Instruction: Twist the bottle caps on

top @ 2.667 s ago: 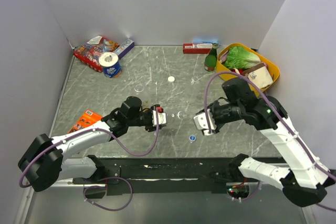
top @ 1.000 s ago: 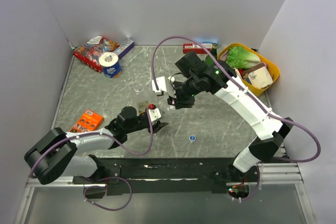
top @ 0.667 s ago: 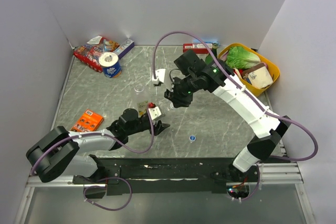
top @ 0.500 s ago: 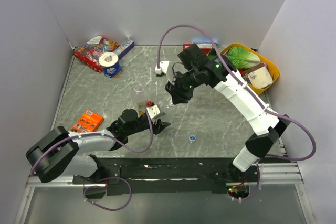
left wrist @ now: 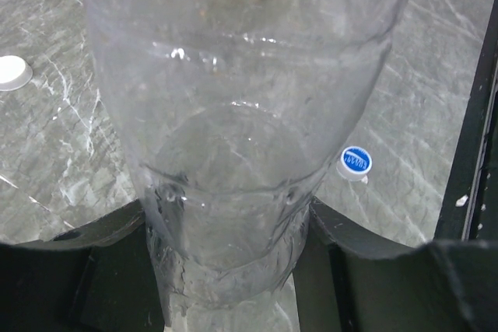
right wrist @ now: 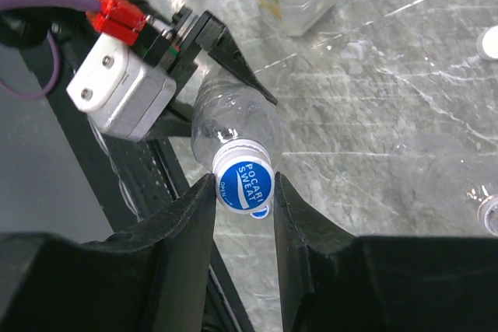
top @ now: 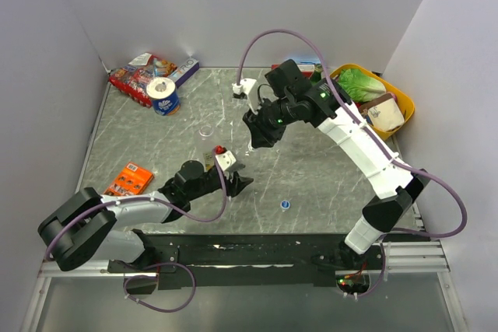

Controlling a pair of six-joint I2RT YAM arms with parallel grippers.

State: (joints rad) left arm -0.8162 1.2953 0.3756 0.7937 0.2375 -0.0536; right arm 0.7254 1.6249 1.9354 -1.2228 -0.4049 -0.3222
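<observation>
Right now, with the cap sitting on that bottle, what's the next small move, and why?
Probably twist the right hand clockwise to tighten: its fingers pinch the blue cap on the neck of the bottle, which the left hand clamps, so it shouldn't spin. Whether it's fully seated isn't clear.

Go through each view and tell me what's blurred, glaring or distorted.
Top external: even light, soft shadows, no hard glare on the table. Left wrist: the held bottle fills the frame, soft-edged, warping the table behind it; the loose blue cap is sharp. Right wrist: lettering on the blue cap at the bottle's mouth is crisp; the right gripper is dark, without detail.
</observation>
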